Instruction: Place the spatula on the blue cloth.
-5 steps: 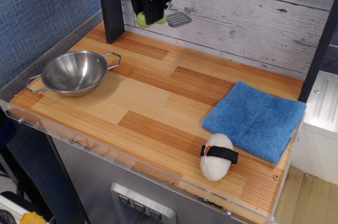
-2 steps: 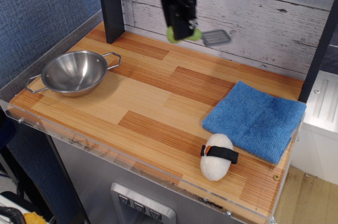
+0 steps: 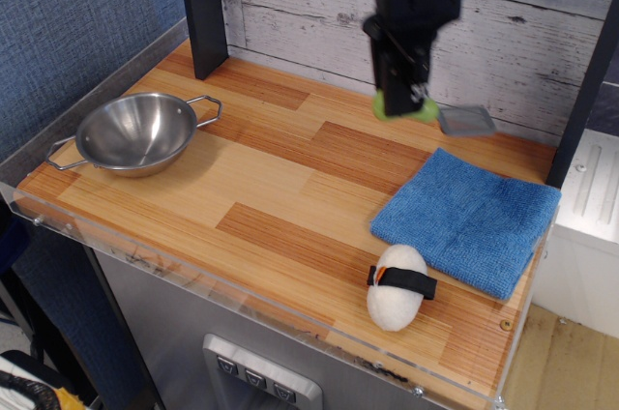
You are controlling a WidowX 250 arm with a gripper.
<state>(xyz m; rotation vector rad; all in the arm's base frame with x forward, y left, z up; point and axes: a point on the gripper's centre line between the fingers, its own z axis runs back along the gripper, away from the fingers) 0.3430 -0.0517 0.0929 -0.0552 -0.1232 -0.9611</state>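
Note:
My gripper point(image 3: 403, 93) hangs at the back of the counter, shut on the lime-green handle of the spatula point(image 3: 435, 114). The grey slotted blade sticks out to the right, held in the air above the wood, just behind the far left edge of the blue cloth point(image 3: 469, 219). The blue cloth lies flat at the right side of the counter with nothing on it.
A steel bowl point(image 3: 135, 132) with wire handles sits at the left. A white plush ball with a black band point(image 3: 397, 285) lies at the front, touching the cloth's near edge. A dark post point(image 3: 201, 9) stands at the back left. The wooden wall is close behind the gripper.
The gripper has carried the spatula from the back left, rightward and lower, to just behind the blue cloth. Nothing else has moved.

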